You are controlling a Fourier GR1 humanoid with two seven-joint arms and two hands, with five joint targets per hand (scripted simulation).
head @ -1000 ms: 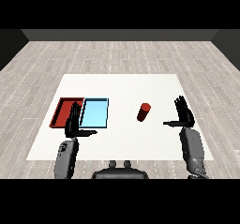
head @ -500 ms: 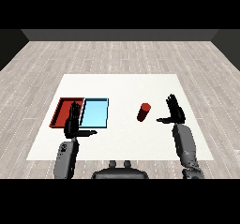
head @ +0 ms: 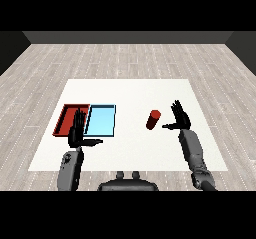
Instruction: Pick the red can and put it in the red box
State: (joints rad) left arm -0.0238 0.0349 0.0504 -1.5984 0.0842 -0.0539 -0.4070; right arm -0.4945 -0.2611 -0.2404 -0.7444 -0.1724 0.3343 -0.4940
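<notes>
On the table, right of centre: the red can (head: 153, 119) stands upright, apart from both trays and held by nothing.
Right hand: the right hand (head: 180, 117) is just beside the can on its right, fingers straight and spread, thumb reaching toward the can; no contact can be made out.
Left hand: the left hand (head: 78, 131) is raised with fingers straight and upward, thumb out to the side, holding nothing.
Trays: the red tray (head: 67, 117) and the light blue tray (head: 102, 120) lie side by side on the left half of the table, red on the outside, edges touching.
In the way: the light blue tray sits between the can and the red tray.
Hidden: the left hand covers the red tray's near right corner and part of the seam between the trays; both forearms are cut off at the lower edge.
Surface: a white table (head: 130, 95), square-cornered, bare apart from the can and trays.
Room: a pale grey wood-plank floor (head: 125, 58) surrounds the table, with a dark wall behind.
</notes>
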